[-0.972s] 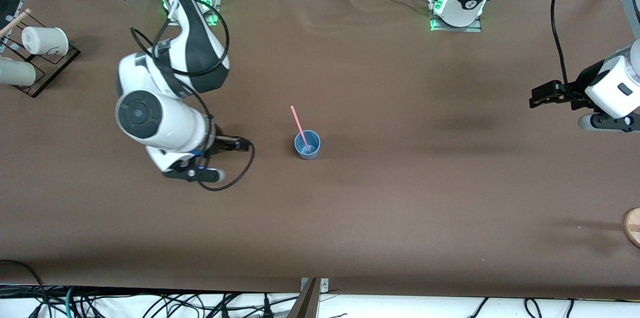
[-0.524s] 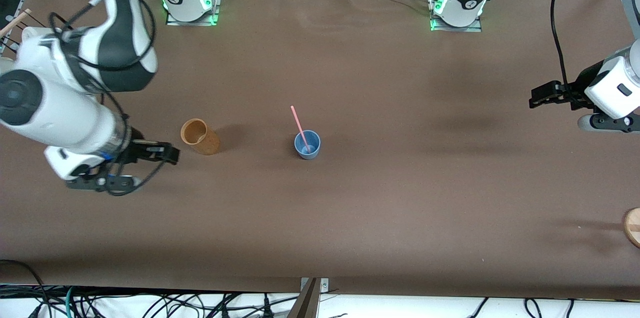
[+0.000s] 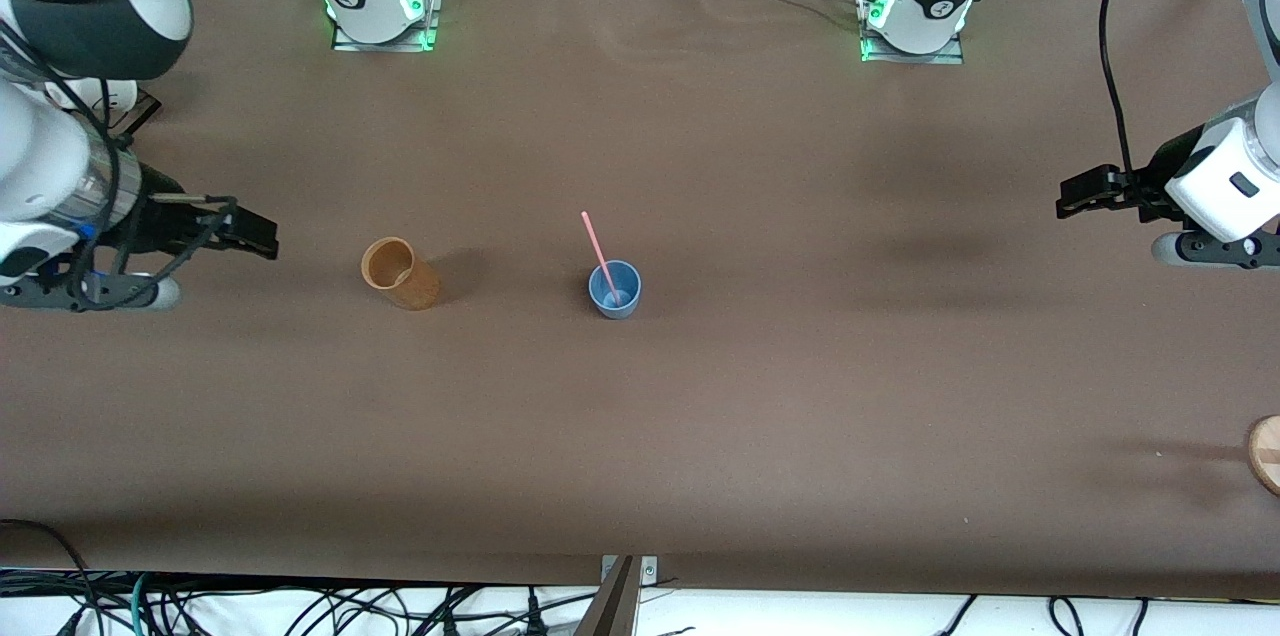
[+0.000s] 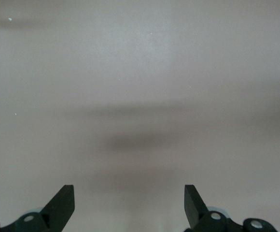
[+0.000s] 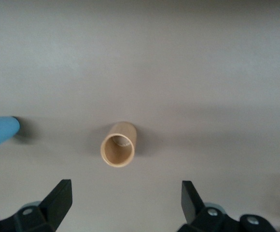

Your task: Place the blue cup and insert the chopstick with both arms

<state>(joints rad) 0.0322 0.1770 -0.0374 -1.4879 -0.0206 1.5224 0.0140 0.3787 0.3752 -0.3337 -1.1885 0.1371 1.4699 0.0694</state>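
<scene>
The blue cup (image 3: pixel 615 289) stands upright near the table's middle, and its edge shows in the right wrist view (image 5: pixel 1 130). The pale-pink chopstick (image 3: pixel 598 251) leans inside it, its upper end sticking out above the rim. My right gripper (image 3: pixel 250 234) (image 5: pixel 125 205) hangs open and empty over the table at the right arm's end, apart from both cups. My left gripper (image 3: pixel 1080 190) is open and empty over bare table at the left arm's end (image 4: pixel 129 205).
A tan cup (image 3: pixel 398 273) stands upright between the right gripper and the blue cup, seen from above in the right wrist view (image 5: pixel 119 144). A white cup (image 3: pixel 100 94) sits on a dark rack at the right arm's end. A wooden disc (image 3: pixel 1266 453) lies at the table's edge.
The right arm has swung away from the blue cup toward its own end of the table, uncovering the tan cup. The left arm, blue cup and chopstick have stayed put.
</scene>
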